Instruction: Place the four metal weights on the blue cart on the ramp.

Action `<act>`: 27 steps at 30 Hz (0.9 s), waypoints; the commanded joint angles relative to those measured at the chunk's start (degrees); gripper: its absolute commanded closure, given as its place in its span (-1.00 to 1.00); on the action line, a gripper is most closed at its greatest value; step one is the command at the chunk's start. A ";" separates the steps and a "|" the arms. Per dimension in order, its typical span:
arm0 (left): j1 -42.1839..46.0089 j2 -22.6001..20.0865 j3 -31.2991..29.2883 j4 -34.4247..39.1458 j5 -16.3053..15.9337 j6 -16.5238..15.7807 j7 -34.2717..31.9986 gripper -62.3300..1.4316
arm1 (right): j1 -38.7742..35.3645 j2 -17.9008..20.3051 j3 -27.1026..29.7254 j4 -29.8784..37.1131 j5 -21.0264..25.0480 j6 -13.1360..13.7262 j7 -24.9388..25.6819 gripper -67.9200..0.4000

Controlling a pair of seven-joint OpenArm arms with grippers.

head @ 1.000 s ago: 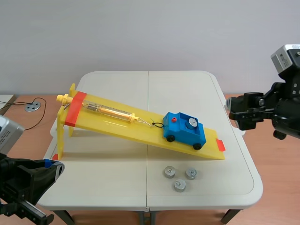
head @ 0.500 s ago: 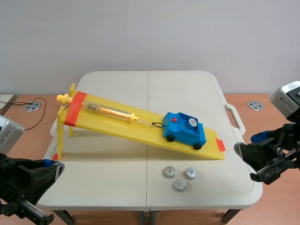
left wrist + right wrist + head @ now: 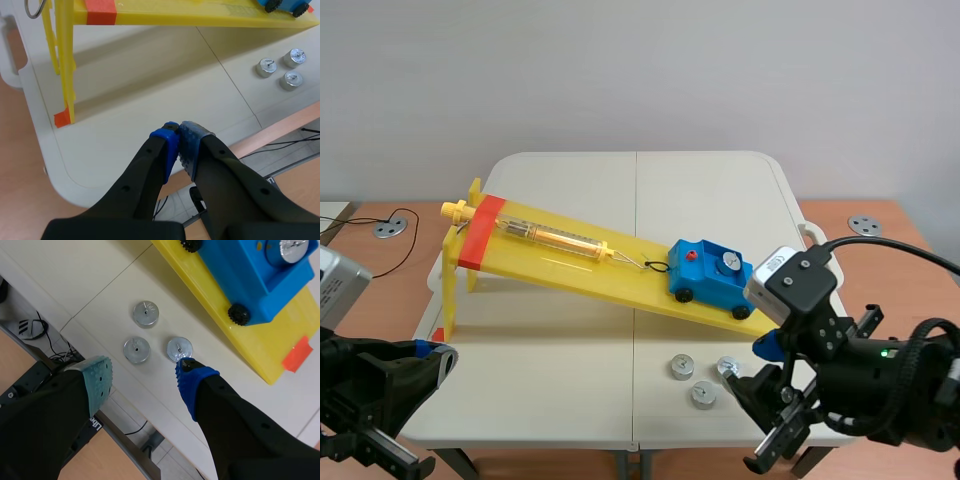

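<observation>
The blue cart (image 3: 712,279) stands low on the yellow ramp (image 3: 570,262), with one metal weight (image 3: 728,263) in its tray. Three more weights lie on the table in front of the ramp: one (image 3: 681,367), a second (image 3: 703,396) and a third (image 3: 727,368). My right gripper (image 3: 752,392) hangs open just above them. In the right wrist view the weights (image 3: 146,313) (image 3: 137,349) (image 3: 179,348) lie just ahead of the right gripper (image 3: 145,381), and its blue pad (image 3: 192,382) is next to the nearest one. My left gripper (image 3: 179,146) is shut on nothing above the table's front left corner.
A spring scale (image 3: 555,238) lies on the ramp, hooked to the cart by a cord. The ramp's tall legs (image 3: 64,65) stand ahead of the left gripper. The table's front edge (image 3: 95,347) runs just under the right gripper.
The right arm has come down from high at the right and swung in over the three loose weights, still open. The left arm, cart and weights have not moved.
</observation>
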 commanded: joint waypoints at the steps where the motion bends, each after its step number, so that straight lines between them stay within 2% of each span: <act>1: -0.17 0.28 -0.83 3.28 -2.95 -1.18 -5.95 0.87 | 5.33 -0.17 1.44 -0.11 2.62 -1.95 7.85 0.13; 13: -0.20 0.28 -0.83 3.28 -2.95 -1.18 -5.95 0.87 | 10.71 -6.16 -4.17 -10.95 -2.21 -5.44 11.43 0.13; 18: -0.20 0.28 -0.83 3.28 -2.95 -1.18 -5.95 0.87 | 11.15 -6.88 -5.66 -13.22 -3.45 -8.24 12.28 0.13; 23: -0.20 0.28 -0.83 3.28 -2.95 -1.18 -5.97 0.87 | 11.15 -7.54 -5.99 -15.19 -3.85 -8.79 13.60 0.13; 27: -0.20 0.28 -0.83 3.28 -2.95 -1.18 -5.97 0.87 | 11.17 -7.65 -5.99 -16.68 -3.85 -9.42 14.29 0.24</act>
